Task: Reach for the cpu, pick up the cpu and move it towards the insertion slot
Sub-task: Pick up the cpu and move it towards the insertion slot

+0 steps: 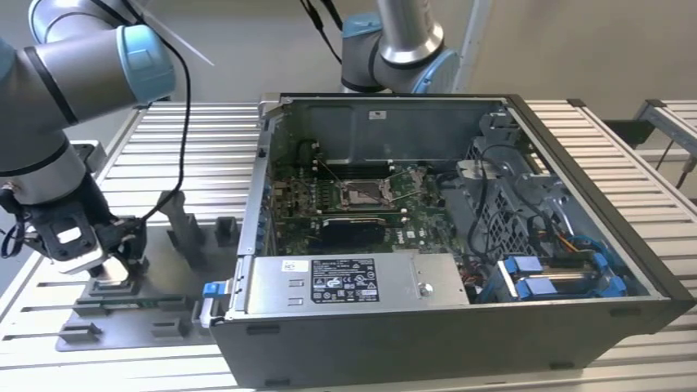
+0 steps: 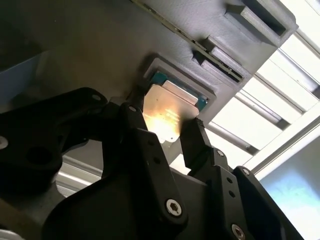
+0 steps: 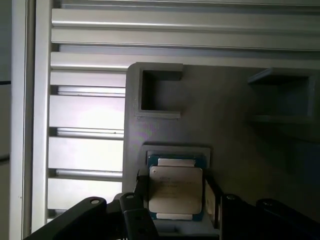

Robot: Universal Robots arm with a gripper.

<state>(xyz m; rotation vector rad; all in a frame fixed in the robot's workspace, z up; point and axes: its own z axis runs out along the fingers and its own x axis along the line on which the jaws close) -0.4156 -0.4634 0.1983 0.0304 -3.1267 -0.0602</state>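
SEATED IN ITS FIXTURE: Both wrist views show the cpu [image 3: 175, 196] lying silver face up in a square recess of the grey fixture plate [image 3: 235, 135], with the gripper [image 3: 176, 186] straddling it. Whether it pinches the chip cannot be told. The exterior view adds the insertion slot [image 1: 365, 192], well apart, mid-motherboard inside the open computer case [image 1: 436, 347]. Plate and case rest on a slatted aluminium table [image 1: 196, 139], the plate toward the near corner on the exterior view's left.

Upright fixture blocks [image 1: 179, 233] and the computer case [image 1: 414, 351] are standing beside the gripper [image 1: 109, 269], while its opposite side is lying open.
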